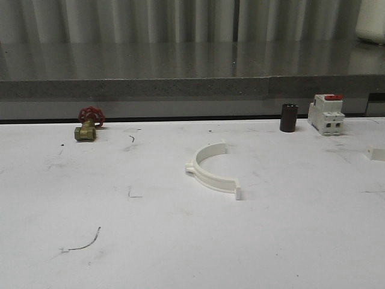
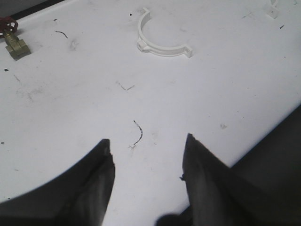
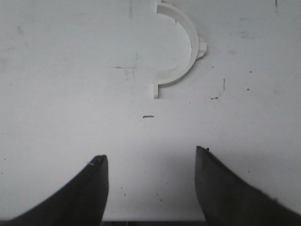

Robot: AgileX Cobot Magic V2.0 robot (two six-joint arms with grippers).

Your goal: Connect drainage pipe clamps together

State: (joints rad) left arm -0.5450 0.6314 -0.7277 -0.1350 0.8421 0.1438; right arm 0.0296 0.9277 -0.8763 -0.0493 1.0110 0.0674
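Observation:
One drainage pipe clamp [image 1: 209,178], a white semicircular band with small flat end tabs, lies flat near the middle of the white table. It also appears in the left wrist view [image 2: 160,50] and in the right wrist view [image 3: 191,43], well ahead of the fingers in both. My left gripper [image 2: 148,151] is open over bare table beside a short dark scribble, with nothing between its dark fingers [image 2: 101,174]. My right gripper [image 3: 150,159] is open too, holding nothing, a good way short of the clamp.
At the back left sits a brass valve with a red handwheel [image 1: 88,124]. A dark cylinder [image 1: 289,117] and a white red-topped breaker [image 1: 326,113] stand at the back right. A small white piece [image 1: 376,153] lies at the right edge. A grey ledge runs behind the table.

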